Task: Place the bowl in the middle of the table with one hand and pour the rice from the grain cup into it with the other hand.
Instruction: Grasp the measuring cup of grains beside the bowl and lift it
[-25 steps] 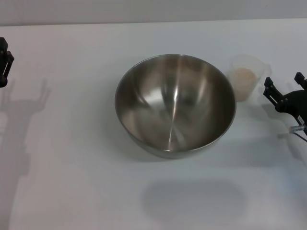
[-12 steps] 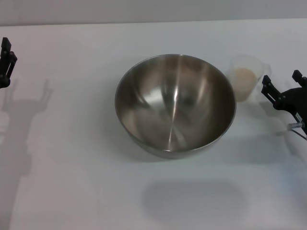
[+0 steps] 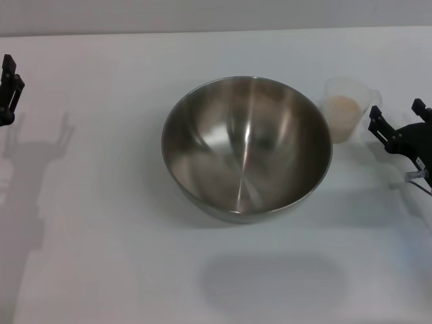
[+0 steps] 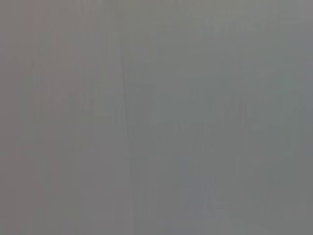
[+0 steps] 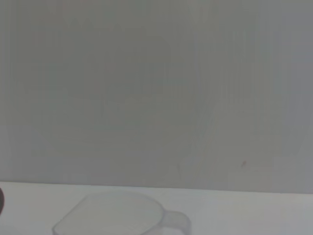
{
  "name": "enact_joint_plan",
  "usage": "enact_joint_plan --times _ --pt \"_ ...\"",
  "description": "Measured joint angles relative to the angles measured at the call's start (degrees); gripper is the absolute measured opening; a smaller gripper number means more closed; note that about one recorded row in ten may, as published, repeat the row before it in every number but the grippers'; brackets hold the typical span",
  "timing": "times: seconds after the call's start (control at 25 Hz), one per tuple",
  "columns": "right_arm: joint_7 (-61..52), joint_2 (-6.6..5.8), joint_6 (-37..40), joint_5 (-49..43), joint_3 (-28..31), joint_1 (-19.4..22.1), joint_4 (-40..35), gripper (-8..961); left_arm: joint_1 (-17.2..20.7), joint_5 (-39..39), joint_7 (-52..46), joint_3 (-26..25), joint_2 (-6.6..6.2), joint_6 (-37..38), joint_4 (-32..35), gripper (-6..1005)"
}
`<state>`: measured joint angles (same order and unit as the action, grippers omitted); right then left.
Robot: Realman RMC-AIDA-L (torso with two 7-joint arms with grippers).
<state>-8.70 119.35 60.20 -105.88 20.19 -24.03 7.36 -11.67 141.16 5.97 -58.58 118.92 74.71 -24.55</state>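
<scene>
The bowl, big and steel, stands empty in the middle of the table. Close beside it on the right is the clear grain cup with pale rice inside. My right gripper hovers open just right of the cup, holding nothing. In the right wrist view the grain cup and its handle show low in the picture. My left gripper is at the far left edge, open and well away from the bowl. The left wrist view shows only a blank grey surface.
The white tabletop stretches bare in front of and to the left of the bowl. The table's far edge meets a grey wall behind. Shadows of both arms lie on the table.
The right gripper has shifted slightly beside the cup and the left gripper has barely moved at the left edge. Bowl and cup stay where they were.
</scene>
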Motion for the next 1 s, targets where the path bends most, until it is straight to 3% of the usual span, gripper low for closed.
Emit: enact_joint_plan --times 1.0 --pt "0.0 -0.09 0.4 0.16 0.11 -1.02 -1.15 805 0.44 -0.2 0.0 0.76 0.0 -0.07 0.21 824"
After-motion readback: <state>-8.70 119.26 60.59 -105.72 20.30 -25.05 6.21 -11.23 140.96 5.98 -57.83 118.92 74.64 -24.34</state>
